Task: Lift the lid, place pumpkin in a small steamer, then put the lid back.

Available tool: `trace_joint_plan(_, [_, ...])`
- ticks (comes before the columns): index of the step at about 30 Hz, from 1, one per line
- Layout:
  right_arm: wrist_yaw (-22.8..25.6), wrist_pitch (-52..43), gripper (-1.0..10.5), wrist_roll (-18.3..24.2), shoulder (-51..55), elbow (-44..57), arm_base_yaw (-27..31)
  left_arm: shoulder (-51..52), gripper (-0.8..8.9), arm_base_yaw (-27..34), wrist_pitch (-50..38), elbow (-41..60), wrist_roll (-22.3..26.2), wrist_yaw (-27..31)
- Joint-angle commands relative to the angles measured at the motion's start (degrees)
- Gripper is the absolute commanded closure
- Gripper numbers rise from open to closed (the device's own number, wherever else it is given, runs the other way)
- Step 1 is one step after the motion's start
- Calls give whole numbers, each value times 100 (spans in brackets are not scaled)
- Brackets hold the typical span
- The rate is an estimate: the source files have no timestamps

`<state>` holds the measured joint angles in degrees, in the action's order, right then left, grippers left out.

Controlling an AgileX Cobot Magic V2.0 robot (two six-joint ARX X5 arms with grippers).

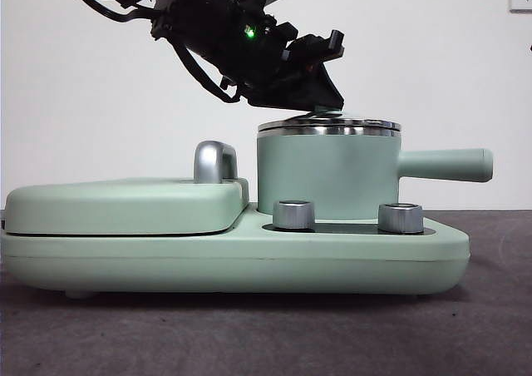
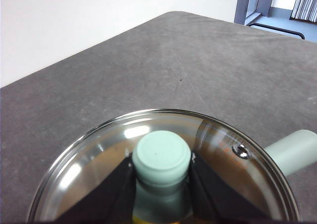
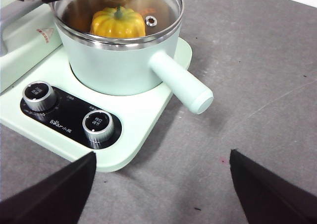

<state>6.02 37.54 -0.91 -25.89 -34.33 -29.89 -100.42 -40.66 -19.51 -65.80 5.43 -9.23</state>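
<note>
Pinching the little green knob (image 2: 161,158) between its two black jaws, the left gripper (image 2: 161,184) sits right on top of the lid (image 2: 218,149), one jaw pressed to each side of the knob. The lid lies flat on the small steamer (image 1: 326,175), its steel rim meeting the pot's rim all the way round as far as I can see from the front. In the front view that gripper (image 1: 320,101) comes down at a slant from the upper left, big and dark, with a tiny green light on it.

Through the glass you can see the pumpkin (image 3: 118,23) inside the pot, directly under the left jaws, stem up. The pot's long straight handle (image 3: 181,82) sticks out sideways, away from the flat griddle cover (image 1: 125,205) and its chrome handle (image 1: 214,161).

The right gripper (image 3: 158,194) is well apart from all of that, hanging above the grey worktop (image 3: 257,85) with its jaws spread wide and nothing between them. Between those jaws and the pot sits the green base (image 3: 141,157), with two silver dials (image 3: 98,126) on a black panel just in front of the pot.
</note>
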Motion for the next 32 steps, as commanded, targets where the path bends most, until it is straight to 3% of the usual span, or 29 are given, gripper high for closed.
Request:
trace_joint_plan(1, [9,-17,533,-66,-15,-26,-35,-144,798,-85,168,-81,-326,-136])
trace_joint_plan(10, [11,-20,533,-66,-15,-26,-35,-125,786,-17,361,-81,-313,-105])
trace_joint_plan(15, [11,-20,533,-63,-15,-26,-35,-68,566,-17,367,-81,-315,-107])
trace_joint_plan(19, [11,-20,533,-63,-15,-26,-35,76,520,-17,385,-81,-317,-107])
trace_joint_plan(32, [-2,-26,533,-66,-15,-26,-35,1322,524,2,1978,-81,-387,-101])
